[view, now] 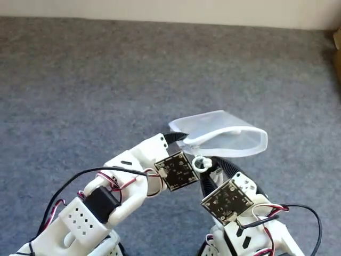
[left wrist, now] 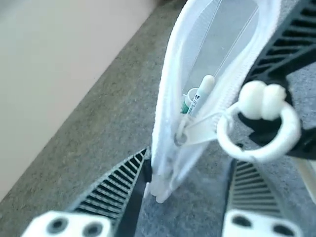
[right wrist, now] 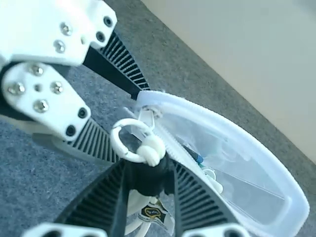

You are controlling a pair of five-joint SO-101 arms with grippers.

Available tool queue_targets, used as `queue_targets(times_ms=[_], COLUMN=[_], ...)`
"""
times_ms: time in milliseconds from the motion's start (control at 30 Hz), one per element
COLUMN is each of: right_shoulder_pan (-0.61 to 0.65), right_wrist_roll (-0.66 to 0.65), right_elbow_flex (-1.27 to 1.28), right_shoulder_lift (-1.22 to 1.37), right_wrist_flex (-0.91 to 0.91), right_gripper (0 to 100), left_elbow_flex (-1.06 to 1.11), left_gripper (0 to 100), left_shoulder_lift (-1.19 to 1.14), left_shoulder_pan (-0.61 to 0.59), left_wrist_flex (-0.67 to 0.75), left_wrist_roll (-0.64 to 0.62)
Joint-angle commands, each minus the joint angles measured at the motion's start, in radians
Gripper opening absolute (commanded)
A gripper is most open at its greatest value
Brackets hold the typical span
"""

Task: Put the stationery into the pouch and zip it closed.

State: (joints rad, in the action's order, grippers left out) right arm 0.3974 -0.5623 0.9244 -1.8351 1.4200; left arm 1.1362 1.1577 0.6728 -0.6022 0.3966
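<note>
Over on the grey carpet (view: pixel 106 80), a little past the two arms, sits the see-through white pouch (view: pixel 224 133), its mouth gaping and its zip (left wrist: pixel 236 74) undone. Looking down into it you can make out a white pen (left wrist: pixel 201 91) with a green-capped pen (left wrist: pixel 186 104) tucked just beside it, both inside against the mesh wall. A blue-tipped pen (right wrist: pixel 195 156) shows in there too. The left gripper (left wrist: pixel 190 165) is at the near end of the pouch with its fingers spread apart. The corner of the pouch stands between them, touching one finger and clear of the other. The right gripper (right wrist: pixel 148 174) is close alongside, its fingers pinched together on the ring pull (right wrist: pixel 151 150) just below its white knot, so the ring itself sticks out past the fingertips, right by the end of the zip. The two grippers are very near each other there. A pale wall (view: pixel 160 8) runs along the far edge of the carpet
</note>
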Motion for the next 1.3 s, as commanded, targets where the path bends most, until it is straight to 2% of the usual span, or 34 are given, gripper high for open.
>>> queue_targets(times_ms=[0, 233, 367, 533, 700, 900, 1133, 1267], right_shoulder_pan=[-0.001, -0.001, -0.001, -0.001, -0.005, -0.007, -0.007, -0.024], right_wrist_roll=[-0.011, -0.011, -0.008, -0.003, 0.0, 0.077, 0.127, 0.219], right_elbow_flex=[-0.058, -0.058, -0.061, -0.062, -0.056, -0.065, -0.058, -0.058], right_shoulder_lift=[-0.001, 0.001, 0.001, 0.001, 0.004, 0.001, 0.001, 0.002], right_wrist_flex=[-0.001, -0.001, -0.002, -0.004, -0.035, -0.042, -0.096, -0.137], right_gripper=[0.5, 0.5, 0.5, 0.5, 0.5, 0.5, 0.5, 0.5], left_elbow_flex=[0.013, 0.082, 0.15, 0.17, 0.17, 0.17, 0.173, 0.183], left_gripper=[22, 21, 12, 0, 1, 1, 1, 1], left_shoulder_lift=[0.019, 0.019, 0.019, 0.021, 0.021, 0.021, 0.021, 0.021], left_shoulder_pan=[0.016, 0.018, 0.016, 0.018, 0.016, 0.013, -0.067, -0.076], left_wrist_flex=[0.075, 0.173, 0.276, 0.311, 0.308, 0.305, 0.305, 0.305], left_wrist_roll=[0.003, 0.002, 0.003, 0.003, 0.003, 0.002, 0.002, 0.005])
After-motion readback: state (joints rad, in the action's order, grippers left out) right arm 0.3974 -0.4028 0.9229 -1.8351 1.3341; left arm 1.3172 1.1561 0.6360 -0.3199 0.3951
